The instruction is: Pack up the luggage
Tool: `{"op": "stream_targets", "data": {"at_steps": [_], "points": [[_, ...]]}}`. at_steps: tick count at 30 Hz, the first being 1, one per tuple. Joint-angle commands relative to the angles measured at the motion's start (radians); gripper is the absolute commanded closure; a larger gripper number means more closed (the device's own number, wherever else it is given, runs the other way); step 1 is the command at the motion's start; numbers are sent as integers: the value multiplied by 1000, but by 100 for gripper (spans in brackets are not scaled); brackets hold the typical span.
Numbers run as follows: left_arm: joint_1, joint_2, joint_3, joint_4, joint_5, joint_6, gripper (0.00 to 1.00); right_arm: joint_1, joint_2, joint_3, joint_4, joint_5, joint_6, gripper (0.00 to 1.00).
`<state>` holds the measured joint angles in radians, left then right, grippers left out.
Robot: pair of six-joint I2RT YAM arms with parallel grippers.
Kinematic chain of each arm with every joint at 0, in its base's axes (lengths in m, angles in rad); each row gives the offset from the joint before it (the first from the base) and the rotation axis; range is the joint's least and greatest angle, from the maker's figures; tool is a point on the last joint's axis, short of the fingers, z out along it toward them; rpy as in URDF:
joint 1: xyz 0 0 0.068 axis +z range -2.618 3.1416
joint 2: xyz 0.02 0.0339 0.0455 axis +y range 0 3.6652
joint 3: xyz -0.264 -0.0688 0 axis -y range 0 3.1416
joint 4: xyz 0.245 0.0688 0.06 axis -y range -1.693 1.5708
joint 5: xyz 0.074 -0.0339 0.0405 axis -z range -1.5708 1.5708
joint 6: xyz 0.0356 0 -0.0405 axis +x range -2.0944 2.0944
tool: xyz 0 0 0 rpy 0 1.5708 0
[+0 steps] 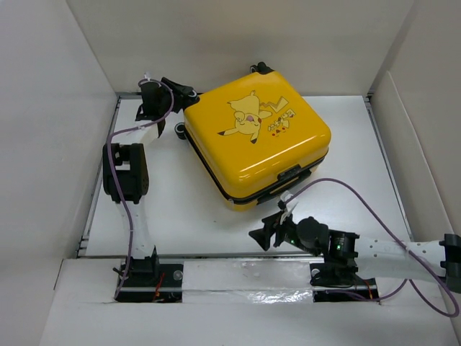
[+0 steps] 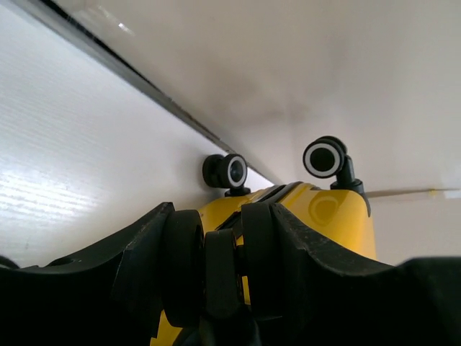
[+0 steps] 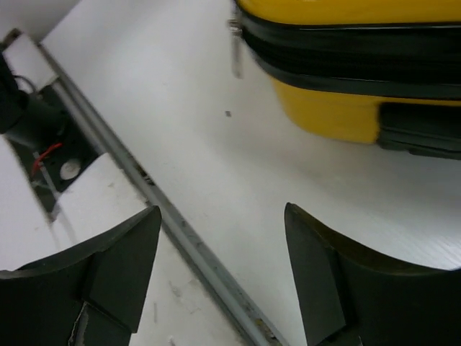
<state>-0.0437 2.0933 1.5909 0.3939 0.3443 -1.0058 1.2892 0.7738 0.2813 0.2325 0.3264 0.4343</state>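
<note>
The luggage [image 1: 256, 140], a bright-yellow hard-shell case with a cartoon print, lies shut and flat on the white table. My left gripper [image 1: 189, 94] is at its far left corner. In the left wrist view its fingers [image 2: 144, 245] press on both sides of a black twin wheel [image 2: 220, 274] of the luggage [image 2: 338, 216]. My right gripper [image 1: 266, 228] hangs open just off the case's near corner. Between its fingers [image 3: 222, 216] there is only table. The luggage [image 3: 338, 115] shows above them, with its black zip band and silver zip pull [image 3: 235, 50].
Two more black wheels [image 2: 229, 171] [image 2: 324, 157] stick out at the case's far end near the back wall. A black side handle [image 1: 289, 174] faces the right arm. A grey rail [image 3: 187, 238] marks the table's near edge. White walls close in the table.
</note>
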Motion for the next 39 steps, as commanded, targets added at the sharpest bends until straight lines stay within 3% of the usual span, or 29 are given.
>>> {"op": "stream_targets", "data": {"at_steps": [1, 6, 9, 12, 13, 14, 19, 24, 27, 32, 36, 39], "points": [[-6, -71, -72, 218, 27, 16, 100, -60, -33, 19, -94, 66, 44, 25], [25, -307, -400, 391, -112, 30, 100, -194, -172, -50, -130, 48, 101, 33], [25, -438, -639, 517, -189, -5, 100, -324, -196, -68, -82, -44, 23, 40], [25, -540, -900, 676, -229, -56, 100, -523, -118, -19, -36, -155, -47, 42], [25, -567, -943, 677, -235, -56, 100, -524, -93, -19, -19, -191, -67, 42], [25, -600, -989, 709, -248, -57, 100, -603, -68, 2, 3, -226, -83, 42], [15, -907, -1222, 665, -317, -7, 100, -824, 143, 120, 145, -495, -179, 40], [-51, -1315, -1318, 427, -383, 52, 100, -930, 278, 361, 68, -690, -232, 45], [-51, -1415, -1269, 289, -398, 87, 100, -918, 230, 342, 56, -646, -235, 54], [-51, -1362, -1175, 261, -410, 92, 100, -878, 30, 120, 27, -509, -140, 77], [-51, -1248, -1181, 298, -396, 64, 100, -825, -158, -20, 27, -422, -60, 82], [-41, -1227, -1207, 316, -372, 46, 100, -762, -223, -47, -1, -449, -66, 87]]}}
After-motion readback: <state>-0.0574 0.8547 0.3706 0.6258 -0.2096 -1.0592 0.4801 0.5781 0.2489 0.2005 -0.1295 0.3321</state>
